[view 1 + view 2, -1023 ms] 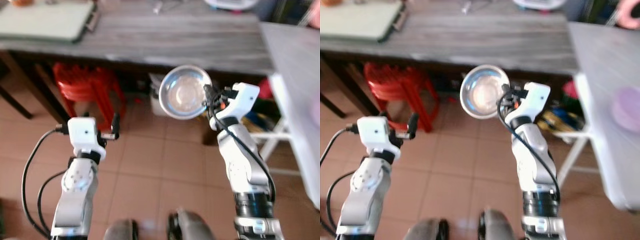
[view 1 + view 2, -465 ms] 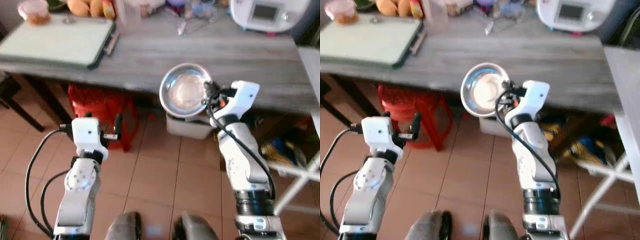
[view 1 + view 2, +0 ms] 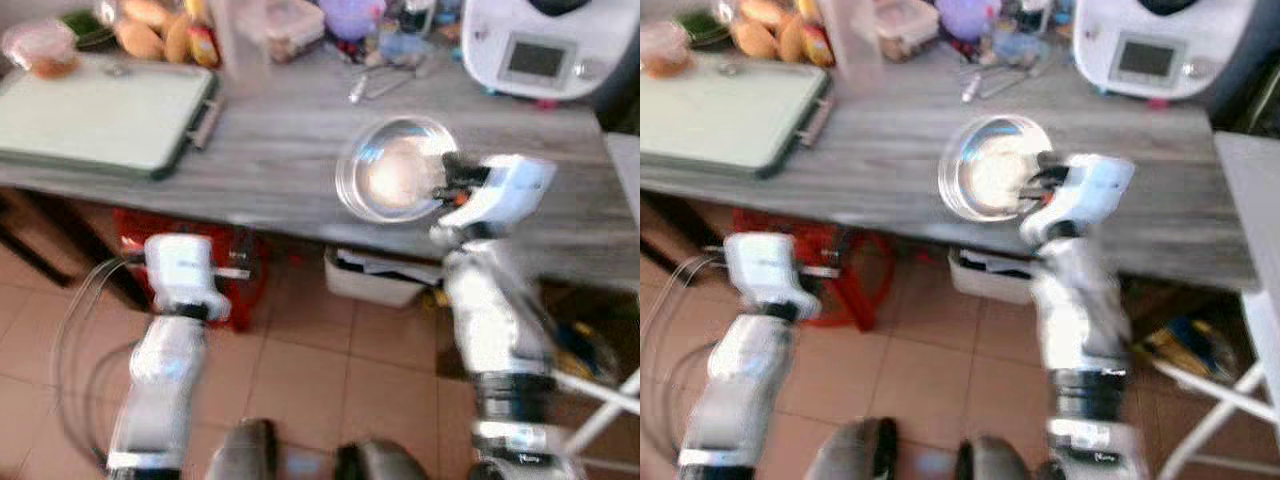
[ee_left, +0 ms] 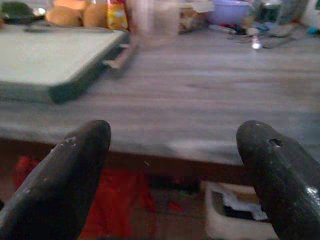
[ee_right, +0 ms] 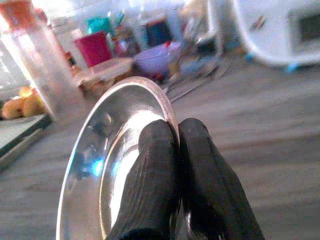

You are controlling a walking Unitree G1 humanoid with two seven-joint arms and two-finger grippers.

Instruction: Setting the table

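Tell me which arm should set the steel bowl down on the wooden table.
Right. Its tool is shut on the rim of the round shiny steel bowl, held over the grey wooden table. The left tool is open, holds nothing, and sits low by the table's edge.

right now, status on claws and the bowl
Right claw shut on steel bowl rim, held over grey table. Left claw open, empty, at table edge. Clutter at far side.

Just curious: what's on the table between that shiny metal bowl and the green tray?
Bare grey tabletop, as the head views show. The right claw holds the metal bowl above the table; the green tray lies further left.
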